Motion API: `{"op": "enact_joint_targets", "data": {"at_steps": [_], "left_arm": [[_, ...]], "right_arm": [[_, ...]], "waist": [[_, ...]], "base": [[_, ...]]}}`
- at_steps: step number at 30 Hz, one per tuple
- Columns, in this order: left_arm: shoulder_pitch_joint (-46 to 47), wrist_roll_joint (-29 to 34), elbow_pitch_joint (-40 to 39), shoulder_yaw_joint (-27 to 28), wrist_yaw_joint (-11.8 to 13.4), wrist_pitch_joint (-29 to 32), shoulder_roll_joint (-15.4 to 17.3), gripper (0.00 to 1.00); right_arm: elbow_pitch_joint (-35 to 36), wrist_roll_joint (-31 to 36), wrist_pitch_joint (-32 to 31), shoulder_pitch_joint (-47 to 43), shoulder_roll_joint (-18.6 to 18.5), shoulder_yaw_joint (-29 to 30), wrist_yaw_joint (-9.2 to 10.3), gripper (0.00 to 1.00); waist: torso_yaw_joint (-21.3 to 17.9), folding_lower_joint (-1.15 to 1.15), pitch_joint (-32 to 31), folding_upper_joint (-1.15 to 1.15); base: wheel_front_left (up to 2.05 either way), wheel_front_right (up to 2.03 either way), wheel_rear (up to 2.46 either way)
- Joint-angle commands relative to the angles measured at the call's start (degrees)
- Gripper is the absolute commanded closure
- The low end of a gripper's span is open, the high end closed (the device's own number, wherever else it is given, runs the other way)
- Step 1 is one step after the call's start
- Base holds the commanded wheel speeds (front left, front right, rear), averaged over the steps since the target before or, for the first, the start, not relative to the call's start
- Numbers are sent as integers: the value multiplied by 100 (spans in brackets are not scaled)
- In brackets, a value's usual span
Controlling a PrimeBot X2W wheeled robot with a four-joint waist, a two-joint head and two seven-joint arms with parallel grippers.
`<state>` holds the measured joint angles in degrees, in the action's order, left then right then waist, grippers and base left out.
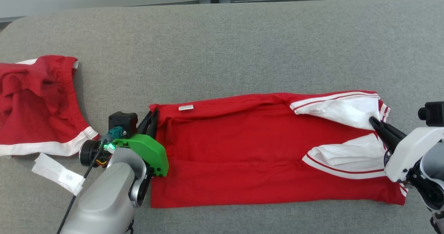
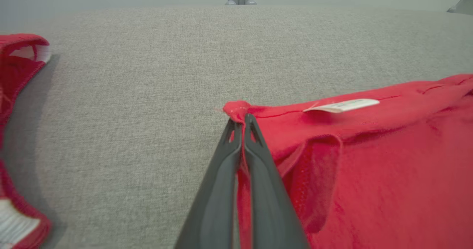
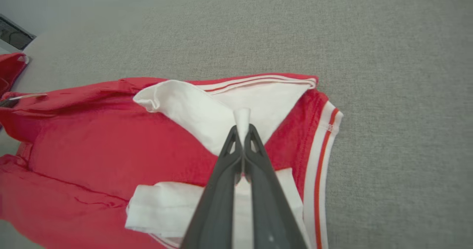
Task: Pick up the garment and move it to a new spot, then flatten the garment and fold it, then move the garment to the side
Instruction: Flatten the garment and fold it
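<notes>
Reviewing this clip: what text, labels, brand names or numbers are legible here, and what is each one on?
Sewn-in white label near the edge of the red shirt: faint print, too small and blurred to read.
White tag lying by the second red garment: faint grey marks, unreadable.
No other word, brand, number or sign can be read.

Red garment (image 1: 242, 157) on grey surface (image 1: 222, 46), left gripper (image 1: 152, 116) at its corner, right gripper (image 1: 373, 121) at white sleeve (image 1: 340, 110)

Red garment (image 1: 249, 157) with white striped sleeves, flat and partly folded on grey surface.
</notes>
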<state>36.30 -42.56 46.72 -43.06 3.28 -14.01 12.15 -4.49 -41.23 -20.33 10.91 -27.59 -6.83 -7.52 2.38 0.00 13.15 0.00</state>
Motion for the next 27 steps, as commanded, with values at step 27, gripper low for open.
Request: {"op": "enact_joint_targets", "data": {"at_steps": [27], "left_arm": [[-1474,938,-1530,769,-116,-118,423,100]], "right_arm": [[1300,-355,-705,-1629,397,886,6,100]], "waist": [[-161,0,-523,0]], "base": [[0,0,0]]}}
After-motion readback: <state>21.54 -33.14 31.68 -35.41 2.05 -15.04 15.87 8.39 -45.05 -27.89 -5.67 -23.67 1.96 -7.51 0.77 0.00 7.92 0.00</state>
